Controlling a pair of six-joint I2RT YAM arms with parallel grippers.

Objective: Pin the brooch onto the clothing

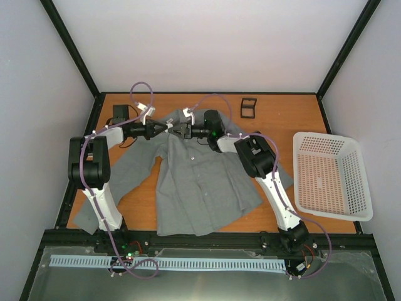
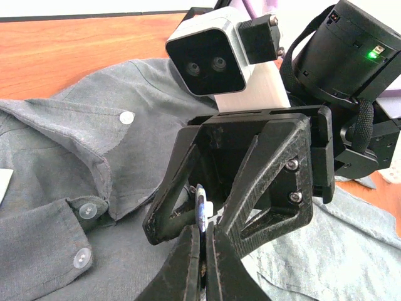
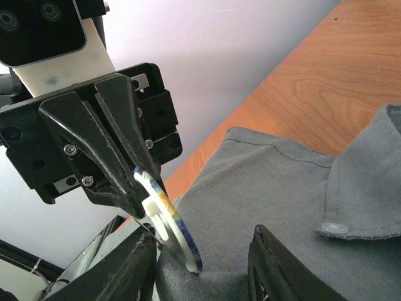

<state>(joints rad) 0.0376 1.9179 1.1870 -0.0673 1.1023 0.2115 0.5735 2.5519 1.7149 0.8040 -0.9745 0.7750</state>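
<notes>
The grey shirt lies spread on the table, collar at the far side. My left gripper is shut on the brooch, seen edge-on between its fingertips. In the right wrist view the brooch shows a white back with a clasp and a bluish rim. Its lower edge is above the shirt fabric near the collar. My right gripper faces the left one and is open, its fingers standing either side of the brooch without gripping it. The right gripper's black jaws fill the left wrist view.
A small black square holder stands at the back of the table. A white perforated basket sits at the right. The black box at the back left is part of my left arm. Shirt buttons lie beside the collar.
</notes>
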